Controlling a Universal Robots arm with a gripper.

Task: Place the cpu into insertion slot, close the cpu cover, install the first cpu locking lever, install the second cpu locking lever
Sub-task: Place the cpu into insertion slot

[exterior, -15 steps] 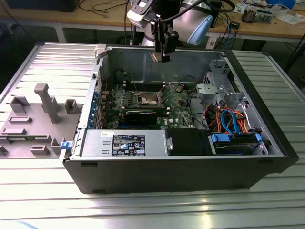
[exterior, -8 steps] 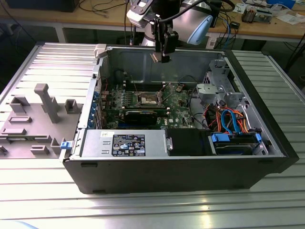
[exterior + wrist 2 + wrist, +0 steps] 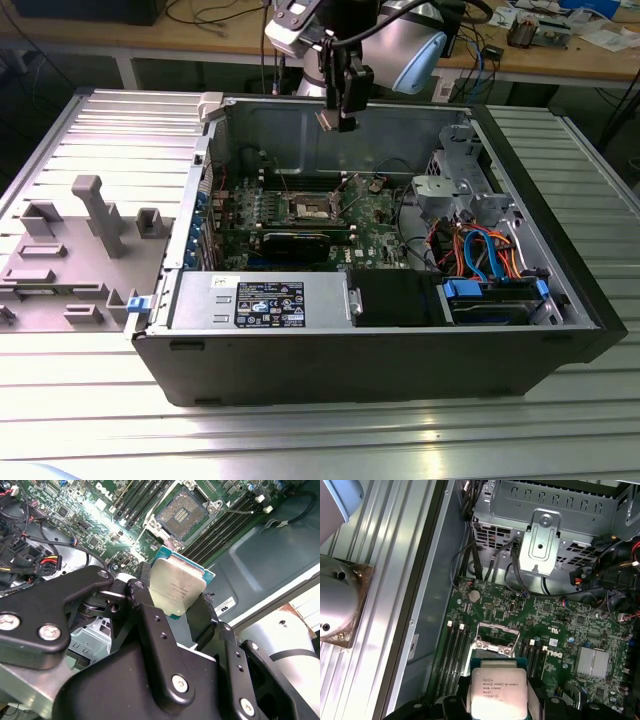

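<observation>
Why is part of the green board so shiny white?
In the second wrist view, light glares white off the green motherboard near the open socket; the small square silvery-grey chip in the black claw catches light too. In the exterior view, the ribbed metal table shows pale reflections.

The small square silvery-grey cpu [image 3: 177, 587] has a smooth, dull metal top. The black gripper [image 3: 174, 594] looks matt; the ribbed grey table [image 3: 400, 432] is shiny metal.
</observation>
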